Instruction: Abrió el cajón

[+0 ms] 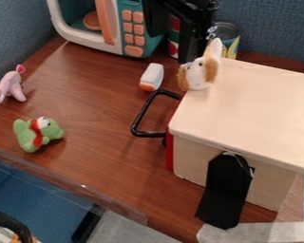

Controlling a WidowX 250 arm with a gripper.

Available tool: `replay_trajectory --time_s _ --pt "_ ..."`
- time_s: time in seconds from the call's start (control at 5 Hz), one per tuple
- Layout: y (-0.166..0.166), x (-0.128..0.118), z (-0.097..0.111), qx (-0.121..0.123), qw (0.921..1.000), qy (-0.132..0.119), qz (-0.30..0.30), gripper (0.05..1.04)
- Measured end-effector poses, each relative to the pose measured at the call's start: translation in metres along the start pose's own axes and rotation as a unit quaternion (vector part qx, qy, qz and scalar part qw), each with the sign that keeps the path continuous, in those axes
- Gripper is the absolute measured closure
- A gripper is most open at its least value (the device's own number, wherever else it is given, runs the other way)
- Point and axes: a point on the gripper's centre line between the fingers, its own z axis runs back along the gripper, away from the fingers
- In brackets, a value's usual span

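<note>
1. The gripper (193,50) hangs near the back edge of the wooden box (262,109), just behind the plush dog (200,71). It is wide open.
2. The drawer (170,154) is in the box, on the side with the red front. Its black handle (149,134) sticks out toward the camera from the gripper and to the view's left of it. The drawer seems to me closed, so the step is probably to reach this handle.
3. To do it well, I would bring the gripper around the dog, lower it to the handle's outer bar, and then pull straight away from the red front. A slanted pull could jam the drawer or turn the box.
4. The gripper's lower end is dark and hard to make out. The box top covers most of the red front, so a small gap there could be hidden.
</note>
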Motion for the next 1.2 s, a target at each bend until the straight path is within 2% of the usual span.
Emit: replay_trajectory --time_s 0.2,0.4,0.6,0.8,1.0,1.2 --pt "-0.002 0.000 -0.009 -0.010 0.9999 0.014 0.002 0.084" --pt "0.015 -0.009 -0.021 -0.031 0.9982 0.019 0.047 0.084" --pt "0.034 -0.020 -0.036 -0.037 0.9943 0.020 0.098 0.084" --pt "0.054 -0.035 -0.061 -0.026 0.9864 0.027 0.160 0.084" --pt "0.062 -0.042 -0.093 -0.019 0.9776 0.056 0.202 0.084" --pt "0.070 -0.054 -0.126 -0.039 0.9624 0.076 0.258 0.084"
